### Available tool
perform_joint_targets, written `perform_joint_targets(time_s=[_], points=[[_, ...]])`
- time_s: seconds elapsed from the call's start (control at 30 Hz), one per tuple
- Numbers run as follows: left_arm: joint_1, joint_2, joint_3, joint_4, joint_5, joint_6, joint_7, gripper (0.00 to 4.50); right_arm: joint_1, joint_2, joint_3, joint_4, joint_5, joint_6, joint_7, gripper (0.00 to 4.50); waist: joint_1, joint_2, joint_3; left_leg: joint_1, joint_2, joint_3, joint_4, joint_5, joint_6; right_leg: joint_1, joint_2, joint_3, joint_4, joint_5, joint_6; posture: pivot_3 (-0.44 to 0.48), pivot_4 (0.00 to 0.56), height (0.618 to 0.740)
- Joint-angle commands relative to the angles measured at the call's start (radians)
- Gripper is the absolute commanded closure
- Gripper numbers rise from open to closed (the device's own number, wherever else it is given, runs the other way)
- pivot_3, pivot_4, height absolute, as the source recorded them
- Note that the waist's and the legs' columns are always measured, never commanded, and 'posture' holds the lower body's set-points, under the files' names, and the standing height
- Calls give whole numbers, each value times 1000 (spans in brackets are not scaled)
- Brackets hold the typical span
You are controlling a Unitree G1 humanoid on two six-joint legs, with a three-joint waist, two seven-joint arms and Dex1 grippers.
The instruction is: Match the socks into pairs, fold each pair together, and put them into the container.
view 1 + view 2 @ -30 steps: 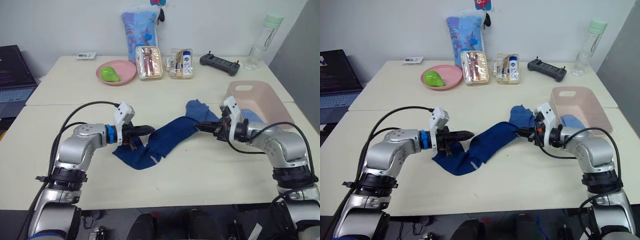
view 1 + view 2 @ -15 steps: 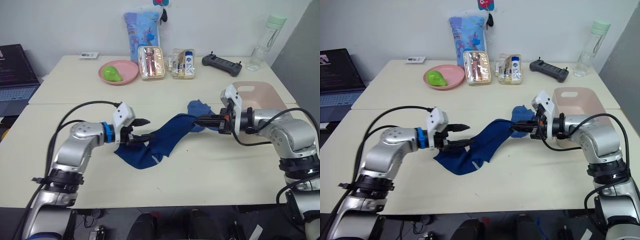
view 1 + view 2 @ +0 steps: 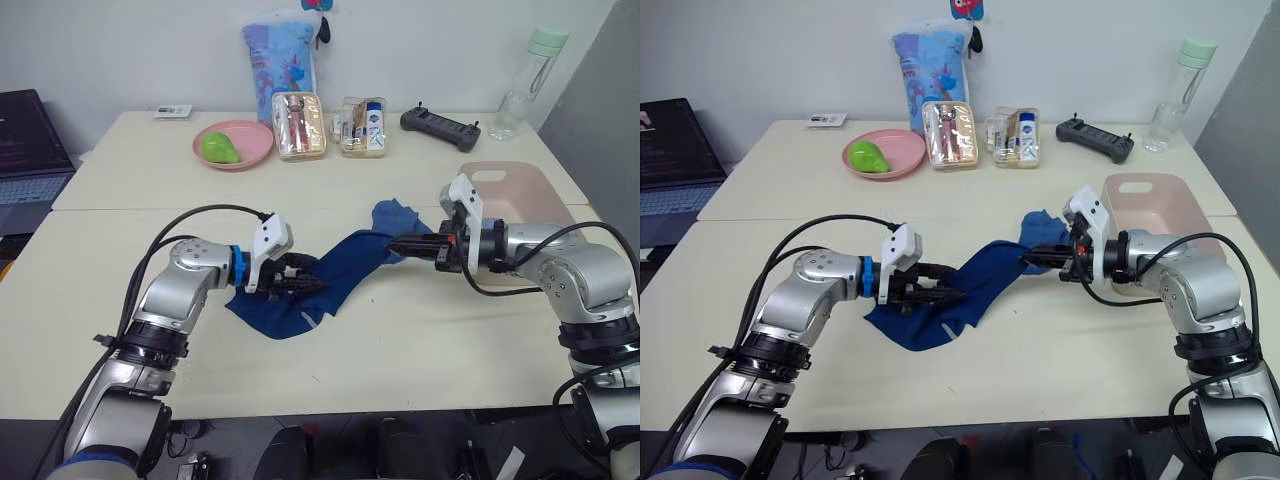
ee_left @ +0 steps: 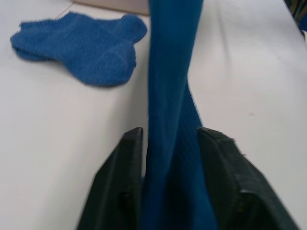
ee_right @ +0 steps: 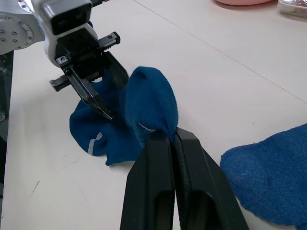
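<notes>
Both fingers of the right gripper (image 5: 171,139) press flat together on the toe end of a dark blue sock (image 3: 345,262), pinching a fold of knit between their tips. That sock stretches across the middle of the near table (image 3: 420,350), lifted at its right end and sagging down leftward. At its left end the left gripper (image 4: 168,139) straddles the cloth: its two fingers (image 4: 125,165) stand a little apart with the dark blue band running between them (the wrist view shows the fabric filling the gap, touching both inner faces). Under that end, a second dark blue sock (image 3: 275,318) lies flat on the table, with a small pale mark near its near edge.

A medium blue sock (image 3: 400,218) rests on the table just behind the right gripper, beside the stretched sock's raised end. The pink container (image 3: 520,195) sits at the right side of the table, near the right forearm; whether anything lies in it I cannot tell.

Along the far table stand a pink plate (image 3: 235,145) holding a green object, two clear pouches (image 3: 298,126), a tall printed bag (image 3: 280,55), a black controller (image 3: 440,127) and a clear bottle (image 3: 525,85) with a green cap. A laptop (image 3: 30,150) sits at the far left.
</notes>
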Motion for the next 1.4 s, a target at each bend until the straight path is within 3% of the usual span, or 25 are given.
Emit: perform_joint_targets(time_s=[0.03,0.1,0.23,0.43,0.6,0.7,0.93,0.97,1.03,1.23,1.27,1.4], points=[[9,22,22,-45,-9,13,3,3949,-26,5,-19,-1,9,-24,1,4500,-1,0,0,0,0,0,0,0,0,0,0,0,0,0,0,0,150,740],[21,28,23,-63,-11,22,6,4467,-41,11,-12,15,3,-33,6,4500,-1,0,0,0,0,0,0,0,0,0,0,0,0,0,0,0,150,740],[47,24,47,-148,-59,130,45,4467,-83,31,13,48,-7,-54,24,4500,0,0,0,0,0,0,0,0,0,0,0,0,0,0,0,0,150,740],[129,-57,182,-385,-365,499,180,4467,-166,81,91,105,-54,-100,38,4500,-2,0,0,0,0,0,0,0,0,0,0,0,0,0,0,0,150,740],[219,-323,299,-482,-571,619,488,4467,-244,224,211,232,-175,-226,4,4500,-2,0,0,1,0,0,1,0,0,0,0,0,1,0,0,0,150,740],[265,-359,281,-505,-569,619,539,4467,-237,256,249,258,-204,-264,39,4500,-2,0,0,0,1,-1,1,0,0,0,0,0,1,0,0,0,150,740],[431,-324,138,-546,-442,508,564,4467,-188,320,330,325,-288,-344,43,4500,-1,0,0,1,0,0,1,0,-1,0,0,0,0,0,0,0,150,740],[449,-310,121,-553,-422,495,563,4295,-185,323,328,328,-291,-343,46,3983,-1,0,0,1,0,0,1,0,-1,0,0,0,0,0,0,0,150,740],[470,-290,113,-561,-415,485,563,3878,-182,324,321,328,-291,-339,54,3569,-1,0,0,1,0,0,1,0,-1,0,0,1,1,0,0,0,150,740],[549,-138,166,-653,-450,495,509,1884,-147,291,252,210,-191,-225,90,1406,-1,0,0,1,0,-1,0,0,-1,0,0,0,0,0,0,0,150,740],[574,-76,195,-689,-460,500,476,1550,-133,273,215,162,-140,-164,98,1066,-1,1,0,1,0,-1,0,0,-1,0,0,0,0,0,0,0,150,740],[612,92,349,-742,-527,493,396,243,-48,155,147,36,-96,-79,96,1053,5,2,1,1,0,-2,-1,0,0,0,0,0,-1,0,-1,0,150,740]])
